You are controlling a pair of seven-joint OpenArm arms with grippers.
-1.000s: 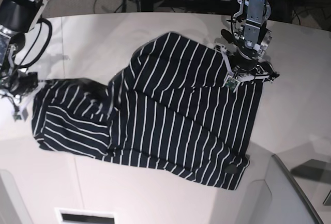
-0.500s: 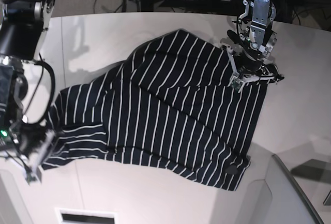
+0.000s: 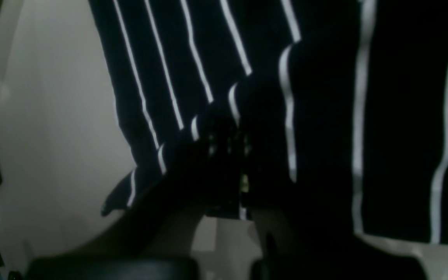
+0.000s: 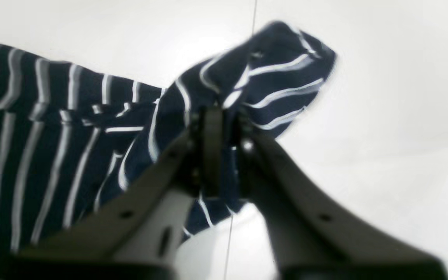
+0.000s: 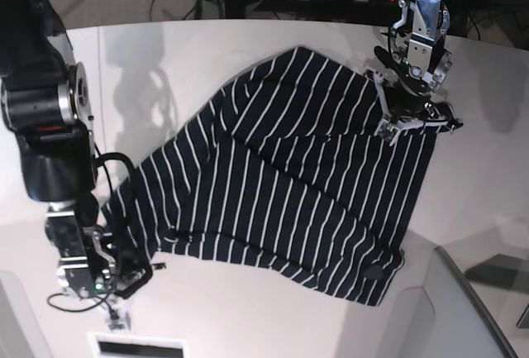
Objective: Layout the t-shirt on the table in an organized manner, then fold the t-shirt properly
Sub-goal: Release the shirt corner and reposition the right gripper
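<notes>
Layout half done: shirt [image 5: 281, 193] skewed across table [image 5: 165, 69], my right gripper [image 4: 224, 128] clamped on one bunched corner, left gripper [image 3: 228, 155] seemingly pinching another, folding unstarted.

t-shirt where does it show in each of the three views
Base: the t-shirt runs diagonally across the middle of the table, from lower left to upper right.
Left wrist: fills the upper centre and right, very dark.
Right wrist: left side, with a bunched corner at top centre, above the right gripper.
Shared landmark: its thin white stripes.
</notes>
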